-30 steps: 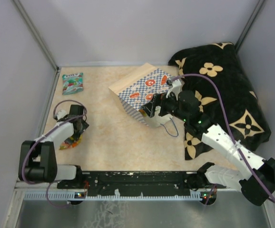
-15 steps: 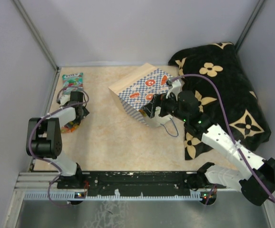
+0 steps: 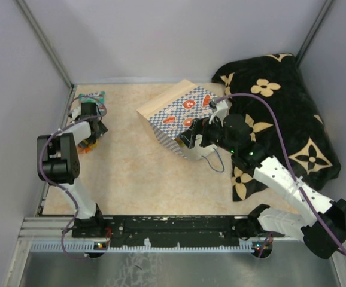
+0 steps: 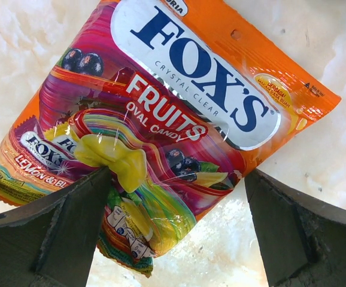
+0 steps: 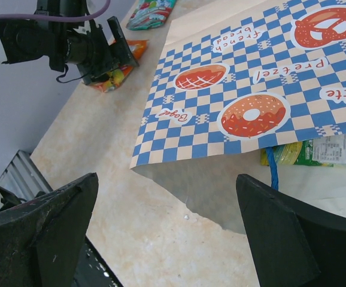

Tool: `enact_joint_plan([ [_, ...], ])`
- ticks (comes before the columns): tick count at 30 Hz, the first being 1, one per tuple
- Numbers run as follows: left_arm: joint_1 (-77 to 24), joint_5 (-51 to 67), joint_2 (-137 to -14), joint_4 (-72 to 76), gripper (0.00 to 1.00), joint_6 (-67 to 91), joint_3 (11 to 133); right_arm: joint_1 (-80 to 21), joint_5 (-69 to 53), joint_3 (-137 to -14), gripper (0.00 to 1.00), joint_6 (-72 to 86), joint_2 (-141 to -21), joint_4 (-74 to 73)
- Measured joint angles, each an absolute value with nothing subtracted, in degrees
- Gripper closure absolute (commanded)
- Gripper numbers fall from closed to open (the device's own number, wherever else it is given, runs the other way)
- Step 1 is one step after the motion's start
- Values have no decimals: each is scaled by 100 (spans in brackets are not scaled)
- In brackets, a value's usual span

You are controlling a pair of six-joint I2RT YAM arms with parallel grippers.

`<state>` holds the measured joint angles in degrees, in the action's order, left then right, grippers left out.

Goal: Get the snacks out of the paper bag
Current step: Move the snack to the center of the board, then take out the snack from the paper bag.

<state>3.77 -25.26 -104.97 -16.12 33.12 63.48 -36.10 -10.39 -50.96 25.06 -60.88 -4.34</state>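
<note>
1. Counter [image 3: 143, 173]: pale marbled surface, walled on the left, far and right sides.
2. Paper bag [image 3: 176, 113]: tan kraft with a blue-white checkered band printed with a pretzel, a donut and a bagel. It lies on its side in the far half of the counter, right of centre, with its open end toward the right edge.
3. Blue cord [image 5: 272, 173]: thin handle trailing from the bag's open end.
4. Green packet [image 5: 293, 154]: only an edge shows, under the checkered face at the bag's mouth, and the rest is hidden.
5. Right gripper [image 5: 166, 179]: jaws spread wide and holding nothing. It sits at the bag's open end, and whether it touches the paper cannot be told.
6. Orange packet [image 4: 161, 113]: glossy, white oval logo, fruit pictures. It lies flat on the counter by the left edge, outside the bag.
7. Left gripper [image 4: 176, 176]: jaws apart and not clamped, one finger on each side of the orange packet's lower end.
8. Teal packet [image 3: 93, 95]: flat on the counter at the far-left corner, just beyond the left gripper.
9. Black cloth [image 3: 287, 119]: gold flower pattern, heaped along the right edge beside the bag.
</note>
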Motion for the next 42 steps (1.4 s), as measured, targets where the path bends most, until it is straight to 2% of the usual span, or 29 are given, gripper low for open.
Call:
enact_joint_plan([
  [9, 493, -2259, -10407, -1804, 3, 3304, 6442, -3610, -1031, -5096, 1, 2508, -6086, -434],
  [14, 475, -1691, -9596, -2016, 1, 3312, 6222, -3509, -1179, -4821, 1, 2519, -5850, -392],
  [20, 183, -325, -7725, -1358, 0, 2711, 5548, -2408, -2158, -4007, 1, 3223, -5098, 287],
  [24, -113, 565, -6978, -875, 0, 2290, 5242, -1457, -2757, -3284, 1, 4097, -4602, 996],
  [27, -622, 847, -6746, -666, 0, 1789, 5234, -1083, -2794, -2895, 1, 4626, -4447, 1153],
  [34, -2932, 792, -6805, -364, 0, 423, 5308, -582, -2187, -2639, 1, 5334, -4550, 908],
  [42, -4252, 126, -7673, -213, 0, -897, 5983, -582, -1194, -2320, 4, 5968, -4552, 670],
])
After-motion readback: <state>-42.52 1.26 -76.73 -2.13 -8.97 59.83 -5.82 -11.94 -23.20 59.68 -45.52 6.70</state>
